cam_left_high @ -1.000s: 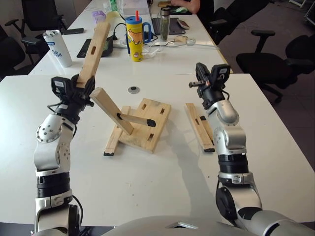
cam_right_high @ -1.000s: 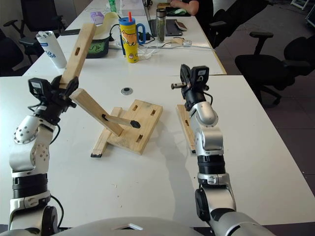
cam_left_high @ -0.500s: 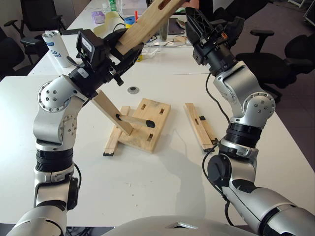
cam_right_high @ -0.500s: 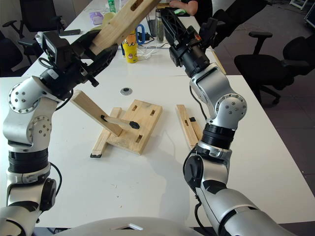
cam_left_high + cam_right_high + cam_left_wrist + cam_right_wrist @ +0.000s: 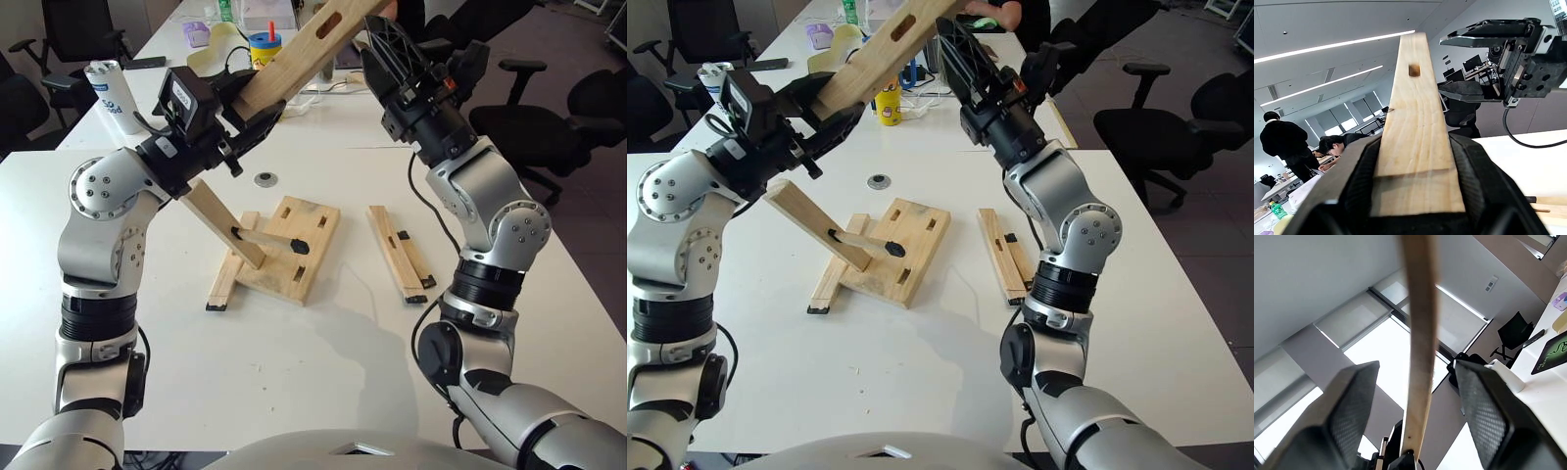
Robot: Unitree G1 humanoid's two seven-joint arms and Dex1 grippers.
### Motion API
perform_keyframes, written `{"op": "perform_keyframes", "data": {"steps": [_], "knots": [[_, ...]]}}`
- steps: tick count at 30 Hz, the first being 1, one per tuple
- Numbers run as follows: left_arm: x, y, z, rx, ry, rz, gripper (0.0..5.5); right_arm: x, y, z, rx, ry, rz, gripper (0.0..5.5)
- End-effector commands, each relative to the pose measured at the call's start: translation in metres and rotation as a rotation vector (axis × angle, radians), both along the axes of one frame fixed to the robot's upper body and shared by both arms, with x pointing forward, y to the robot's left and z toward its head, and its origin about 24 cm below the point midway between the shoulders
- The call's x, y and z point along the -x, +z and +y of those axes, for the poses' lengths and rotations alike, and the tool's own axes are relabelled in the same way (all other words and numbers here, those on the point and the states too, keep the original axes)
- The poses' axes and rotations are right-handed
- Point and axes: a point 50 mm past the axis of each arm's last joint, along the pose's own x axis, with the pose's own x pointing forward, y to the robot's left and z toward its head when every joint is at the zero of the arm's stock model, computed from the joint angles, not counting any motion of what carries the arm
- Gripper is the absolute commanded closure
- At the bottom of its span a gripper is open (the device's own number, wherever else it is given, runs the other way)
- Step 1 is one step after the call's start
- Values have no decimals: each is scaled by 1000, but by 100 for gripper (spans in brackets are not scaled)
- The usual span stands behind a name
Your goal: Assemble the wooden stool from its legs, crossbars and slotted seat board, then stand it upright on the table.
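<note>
My left gripper is shut on the lower end of a slotted wooden leg, held high and slanting up toward the right. My right gripper is open at the leg's upper end, its fingertips just short of the leg. On the table lies the slotted seat board. A second leg leans tilted over it, with a crossbar plugged into it. Another leg lies along the board's left edge. Two more wooden pieces lie to the right.
A round metal grommet is set in the table behind the board. On the table behind stand a white bottle, a yellow cup and other clutter. Office chairs stand at the right.
Both arms have risen higher above the table. The left swung its leg up and to the right, and the right gripper opened and came up beside the leg's upper end.
</note>
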Motion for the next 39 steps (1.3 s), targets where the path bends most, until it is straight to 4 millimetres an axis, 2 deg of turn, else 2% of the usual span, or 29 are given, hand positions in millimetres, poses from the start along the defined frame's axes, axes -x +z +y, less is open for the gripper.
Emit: {"op": "perform_keyframes", "data": {"steps": [1,12,21,33,39], "knots": [[2,6,0,-41,-8,-24,349,0,-2,-2,-1,-7,3,264],[8,-3,-7,-94,-64,-7,349,-3,3,-7,-67,-18,24,264],[9,-12,-7,-167,-74,12,349,-11,13,-20,-88,-58,7,264],[5,-16,-7,-225,-68,-5,349,-7,9,-20,-55,-76,-22,433],[4,-12,-7,-204,-72,-22,349,-6,9,-20,-55,-85,-30,440]]}}
